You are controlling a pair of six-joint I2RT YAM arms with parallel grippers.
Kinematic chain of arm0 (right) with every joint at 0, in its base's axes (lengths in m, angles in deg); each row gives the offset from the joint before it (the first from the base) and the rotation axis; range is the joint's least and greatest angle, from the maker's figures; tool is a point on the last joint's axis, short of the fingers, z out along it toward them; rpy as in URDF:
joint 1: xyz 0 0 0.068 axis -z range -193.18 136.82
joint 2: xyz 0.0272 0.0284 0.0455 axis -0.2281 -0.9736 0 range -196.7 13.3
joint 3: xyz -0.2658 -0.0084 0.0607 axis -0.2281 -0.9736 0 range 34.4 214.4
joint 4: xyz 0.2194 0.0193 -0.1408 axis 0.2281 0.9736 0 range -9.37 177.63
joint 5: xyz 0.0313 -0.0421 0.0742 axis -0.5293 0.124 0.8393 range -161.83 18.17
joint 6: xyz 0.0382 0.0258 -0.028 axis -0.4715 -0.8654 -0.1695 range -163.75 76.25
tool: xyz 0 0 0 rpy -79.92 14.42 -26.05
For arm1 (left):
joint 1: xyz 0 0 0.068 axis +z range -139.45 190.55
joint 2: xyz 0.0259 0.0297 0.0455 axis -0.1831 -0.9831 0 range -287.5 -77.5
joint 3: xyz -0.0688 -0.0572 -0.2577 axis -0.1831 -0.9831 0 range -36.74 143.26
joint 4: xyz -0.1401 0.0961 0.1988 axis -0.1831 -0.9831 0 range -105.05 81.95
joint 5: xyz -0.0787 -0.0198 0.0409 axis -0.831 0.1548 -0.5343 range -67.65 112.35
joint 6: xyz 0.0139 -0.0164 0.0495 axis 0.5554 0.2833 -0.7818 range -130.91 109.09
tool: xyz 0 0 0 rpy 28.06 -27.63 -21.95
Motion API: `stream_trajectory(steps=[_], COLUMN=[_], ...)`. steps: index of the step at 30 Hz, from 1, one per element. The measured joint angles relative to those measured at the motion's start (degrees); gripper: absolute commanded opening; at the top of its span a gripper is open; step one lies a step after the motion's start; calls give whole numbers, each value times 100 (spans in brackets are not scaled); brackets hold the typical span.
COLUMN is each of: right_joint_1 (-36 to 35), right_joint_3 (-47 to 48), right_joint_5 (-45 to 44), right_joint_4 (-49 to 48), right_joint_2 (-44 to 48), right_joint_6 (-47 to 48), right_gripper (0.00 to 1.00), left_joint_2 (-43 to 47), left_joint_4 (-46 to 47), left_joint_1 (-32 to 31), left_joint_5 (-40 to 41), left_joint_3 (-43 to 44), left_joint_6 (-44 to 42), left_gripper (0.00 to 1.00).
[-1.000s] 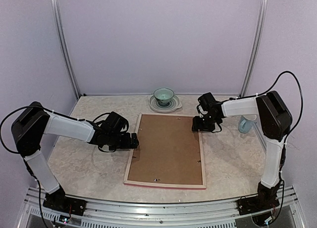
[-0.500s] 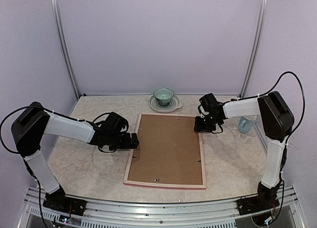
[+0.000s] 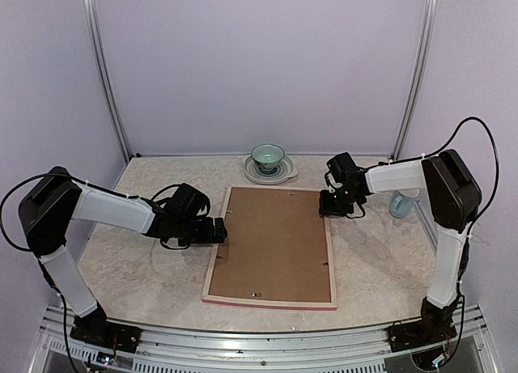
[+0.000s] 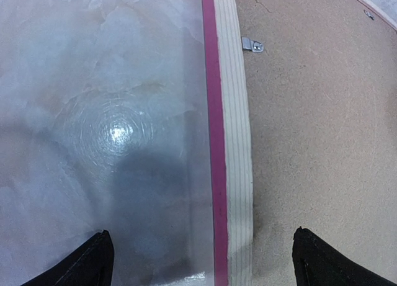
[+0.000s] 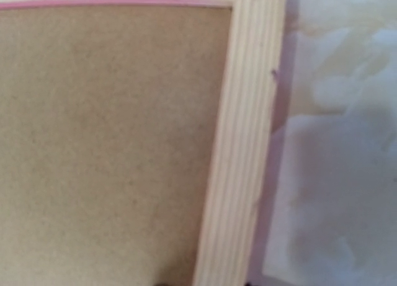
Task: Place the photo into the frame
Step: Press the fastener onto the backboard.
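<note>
**Face down, mid-table — both arms at the rim**

Looking down on the frame (image 3: 267,303), flat and face down in the middle of the table (image 3: 137,260). Brown backing board (image 3: 275,239) up, pink showing along the outer lip and the far side's inner edge.

Over on the left: left gripper (image 3: 222,230) low at the frame's left side, about halfway along. Jaws spread wide and released, straddling the pale wood rim, with one dark fingertip (image 4: 93,261) over bare table and the other over the board. Spotting a small metal clip (image 4: 252,44) on the board just inside that rim.

Over on the right: right gripper (image 3: 325,205) down at the frame's far right corner, touching it or just above — cannot tell which. Its jaws are partly open; wrist view too close and blurred, filled with the corner's wood and board.

Beyond the frame, by the table's far edge, a green bowl (image 3: 267,155) on a plate (image 3: 281,176). Near the right edge, a pale blue container (image 3: 398,203).
</note>
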Motion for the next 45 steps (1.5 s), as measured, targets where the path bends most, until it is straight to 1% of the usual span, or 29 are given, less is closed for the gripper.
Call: stream_trajectory(steps=[8, 12, 17, 19, 21, 22, 26, 29, 31, 38, 45], right_joint_1=[20, 22, 55, 55, 57, 57, 59, 59, 59, 59, 66], right_joint_3=[-98, -103, -105, -105, -107, -105, -101, -85, -74, 15, -42], right_joint_5=[116, 153, 221, 234, 247, 260, 396, 448, 457, 498, 481], right_joint_4=[-118, -114, -103, -103, -103, -101, -24, 26, 52, 162, 103], right_joint_2=[44, 50, 59, 59, 59, 59, 59, 59, 59, 15, 39], right_joint_6=[28, 52, 96, 118, 181, 221, 363, 420, 435, 365, 195], right_gripper=[26, 19, 18, 22, 32, 35, 42, 43, 42, 30, 24], left_joint_2=[0, 0, 0, 0, 0, 0, 0, 0, 0, 0, 0], left_joint_4=[0, 0, 0, 2, 2, 2, 4, 4, 4, 7, 7], left_joint_1=[0, 0, 0, 0, 0, 0, 0, 0, 0, 0, 0], left_joint_5=[0, 0, -2, -2, -2, -2, -2, -2, -2, -2, -2], left_joint_3=[0, 0, 0, 0, 0, 0, 0, 0, 0, 0, 0], left_joint_6=[2, 2, 4, 4, 4, 7, 22, 22, 24, 28, 31], left_gripper=[99, 99, 99, 99, 99, 99, 99, 99, 99, 99, 99])
